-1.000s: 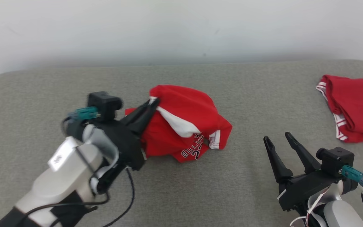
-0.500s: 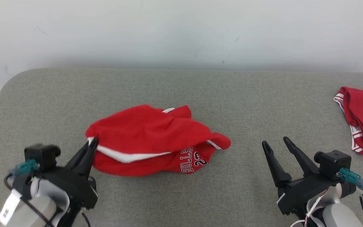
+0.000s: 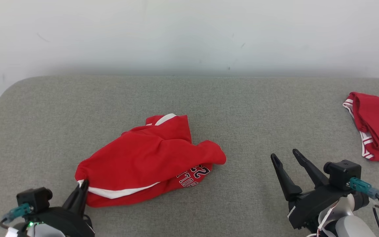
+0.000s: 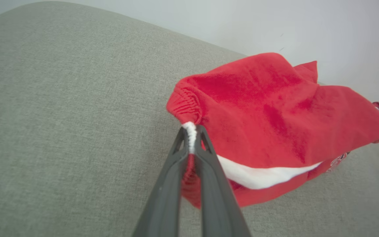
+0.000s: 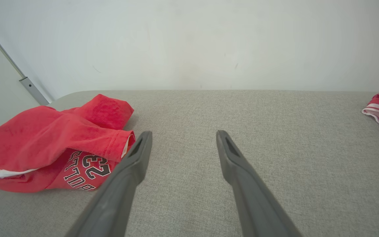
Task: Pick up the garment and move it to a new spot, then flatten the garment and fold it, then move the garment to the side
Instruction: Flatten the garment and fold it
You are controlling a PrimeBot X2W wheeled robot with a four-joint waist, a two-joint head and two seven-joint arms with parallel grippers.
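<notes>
The left gripper (image 3: 84,186) is clamped on the white-edged corner of the red garment (image 3: 150,154). Right of the garment, the right gripper (image 3: 284,154) has its fingers spread, holding nothing.

We see the garment (image 3: 143,158) as soft red cloth, matt and slightly fuzzy, with a smooth white band along one edge and flat printed lettering. Its gathered corner shows ribbed elastic. The table (image 3: 209,105) wears a grey woven cloth, coarse-grained and matt. We take the fingers (image 5: 242,184) of the right gripper (image 3: 283,154) for dark plastic with a dull, smooth finish; the left gripper (image 3: 84,184) looks the same. The second garment (image 3: 377,125) is similar red cloth with white striped trim. The wall (image 3: 189,33) is pale, matt and faintly scuffed.
</notes>
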